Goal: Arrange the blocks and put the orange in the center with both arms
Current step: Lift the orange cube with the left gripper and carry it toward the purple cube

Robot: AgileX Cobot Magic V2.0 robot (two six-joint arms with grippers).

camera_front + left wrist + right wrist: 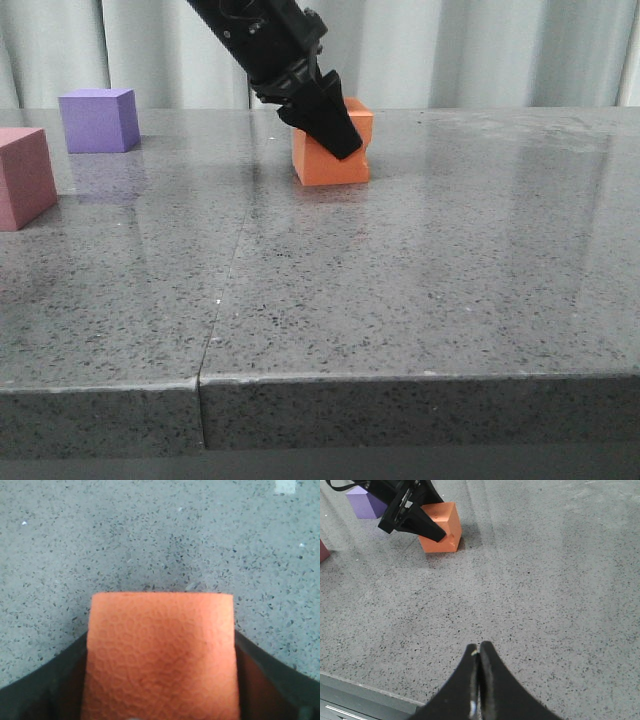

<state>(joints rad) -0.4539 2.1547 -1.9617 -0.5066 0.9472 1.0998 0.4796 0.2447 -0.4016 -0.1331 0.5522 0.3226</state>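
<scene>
The orange cube (325, 167) rests on the grey stone table at the back middle. My left gripper (340, 135) reaches down from the upper left and is shut on it, one black finger covering its front face. In the left wrist view the orange cube (160, 655) fills the gap, with the fingers (60, 685) against both its sides. The purple cube (97, 120) stands at the far left back. The pink-red cube (22, 178) sits at the left edge, partly cut off. My right gripper (479, 649) is shut and empty over bare table near the front edge; it does not show in the front view.
The table's front edge (400, 380) runs across the bottom, and a seam (225, 290) crosses the top left of middle. A pale curtain (480, 50) hangs behind the table. The right wrist view also shows the orange cube (447, 527) and purple cube (362, 502).
</scene>
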